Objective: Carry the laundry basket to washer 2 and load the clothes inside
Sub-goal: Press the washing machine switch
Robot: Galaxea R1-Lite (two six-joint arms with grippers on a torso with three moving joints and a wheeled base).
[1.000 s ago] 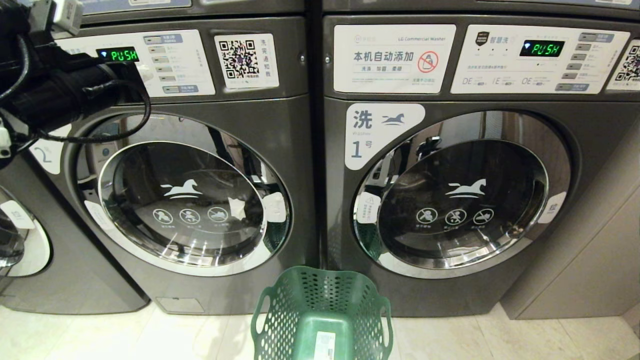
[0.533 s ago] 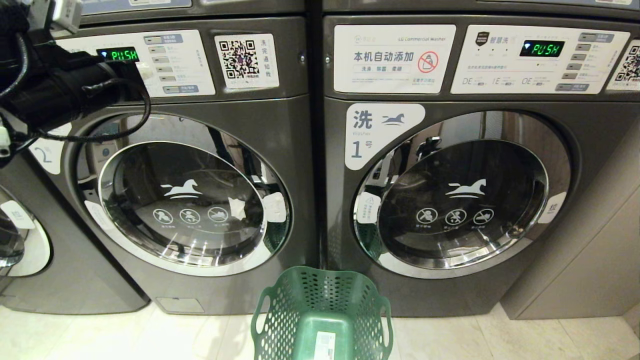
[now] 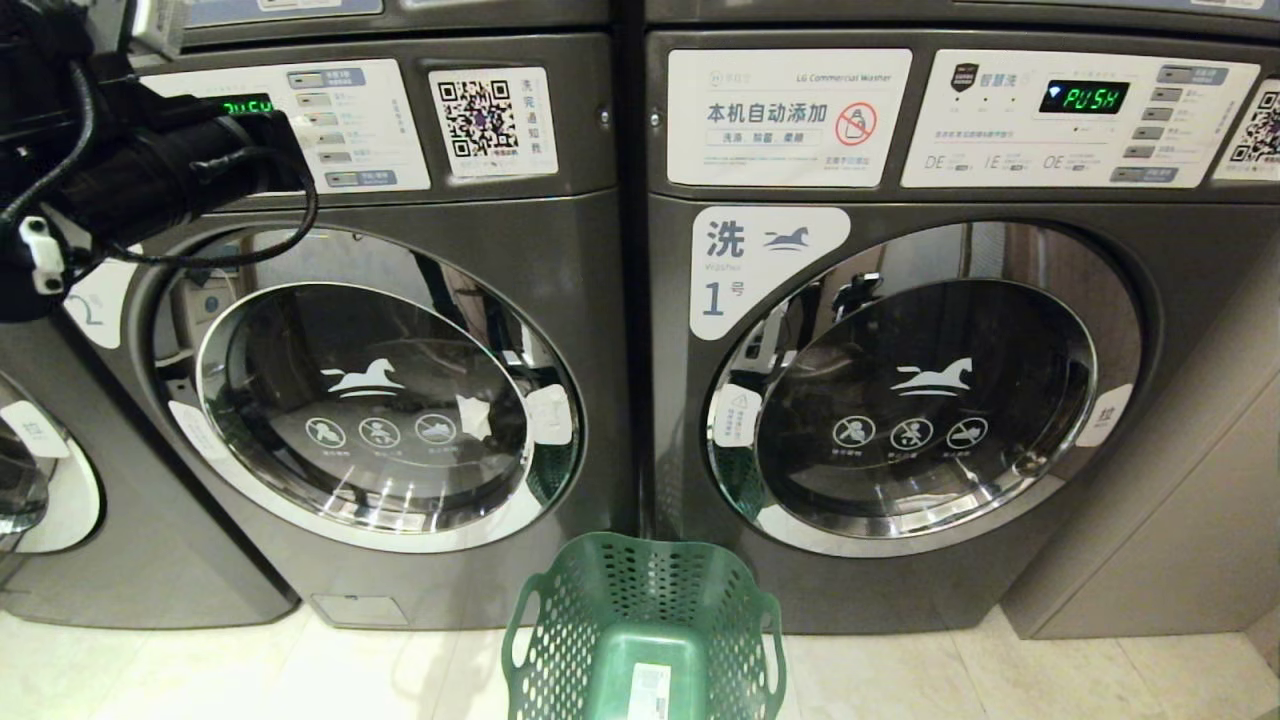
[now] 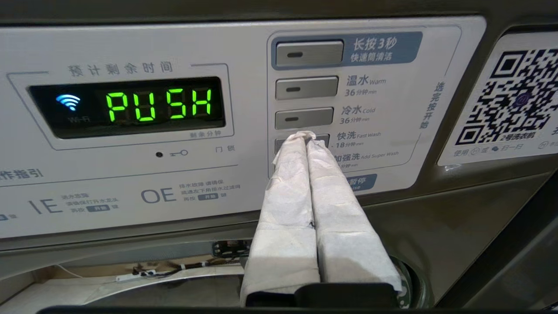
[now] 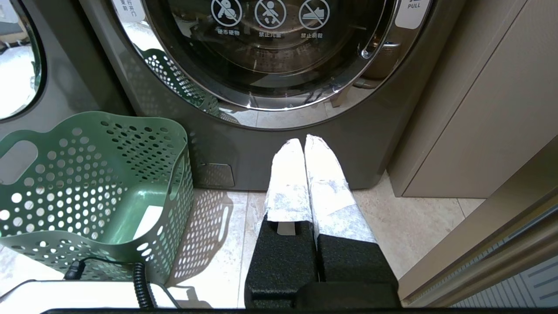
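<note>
Washer 2 [image 3: 370,400] stands left of centre with its round door shut. My left arm [image 3: 150,170] reaches up to its control panel [image 4: 130,183]. The left gripper [image 4: 304,136] is shut, and its wrapped white fingertips rest against the fast-wash button [image 4: 323,140], right of the green PUSH display [image 4: 159,104]. The green perforated laundry basket [image 3: 645,630] sits on the floor between the two front washers; its bare bottom [image 5: 130,218] shows, and no clothes are in view. My right gripper [image 5: 304,140] hangs low and shut, pointing at the base of washer 1.
Washer 1 [image 3: 930,400] stands to the right, door shut, display reading PUSH. A third washer [image 3: 40,480] is at the far left. A beige cabinet [image 3: 1180,500] borders the right side. Pale floor tiles [image 5: 218,244] lie around the basket.
My left arm has pushed forward and a little right along washer 2's panel, now covering most of its display in the head view. The basket and right arm have not moved.
</note>
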